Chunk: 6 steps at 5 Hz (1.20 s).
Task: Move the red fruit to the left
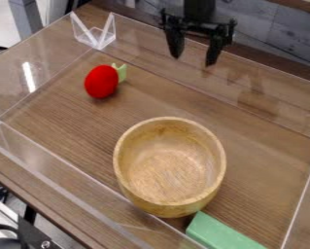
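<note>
This looks like a robotics lab. A wood-grain counter (248, 146) is fenced by clear plastic walls (34, 73), making a test pen. Inside the walls sit toy props: a red fruit, a wooden bowl (170, 165) and a green block (226, 234).

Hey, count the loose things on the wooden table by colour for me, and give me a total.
Red: 1, the red fruit
Light wood: 1, the wooden bowl
Green: 1, the green block, partly cut off at the bottom edge
Total: 3
</note>
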{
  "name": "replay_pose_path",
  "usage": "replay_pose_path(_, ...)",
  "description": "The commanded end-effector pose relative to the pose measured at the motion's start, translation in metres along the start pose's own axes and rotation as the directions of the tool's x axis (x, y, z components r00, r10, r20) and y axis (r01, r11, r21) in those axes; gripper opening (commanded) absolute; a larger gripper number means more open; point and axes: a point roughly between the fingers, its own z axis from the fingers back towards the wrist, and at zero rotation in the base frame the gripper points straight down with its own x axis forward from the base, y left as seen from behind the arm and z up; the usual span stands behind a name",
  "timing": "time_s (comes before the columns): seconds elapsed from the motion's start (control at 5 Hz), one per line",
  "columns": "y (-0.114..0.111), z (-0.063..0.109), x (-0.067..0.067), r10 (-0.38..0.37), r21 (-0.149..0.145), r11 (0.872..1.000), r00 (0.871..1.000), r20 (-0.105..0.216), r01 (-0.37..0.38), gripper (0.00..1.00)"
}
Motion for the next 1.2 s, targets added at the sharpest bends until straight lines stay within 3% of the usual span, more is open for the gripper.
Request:
replay_pose_path(0.0,-0.005,0.016,0.006,-0.065,-0.009,0.998,0.997,0.045,0.065,1.00)
replay_pose_path(0.2,-0.007,0.017,0.006,-0.123,-0.013,0.992,0.991,0.049,0.124,1.00)
replay_pose_path(0.6,0.014,-0.002,0.007,-0.107,-0.009,0.994,0.993,0.058,0.108,1.00)
replay_pose_path(0.8,0.013,0.010,0.008,-0.072,-0.012,0.997,0.995,0.067,0.073,1.00)
replay_pose_path(1.0,0.008,0.024,0.010,-0.051,-0.018,0.998,0.995,0.081,0.053,0.00)
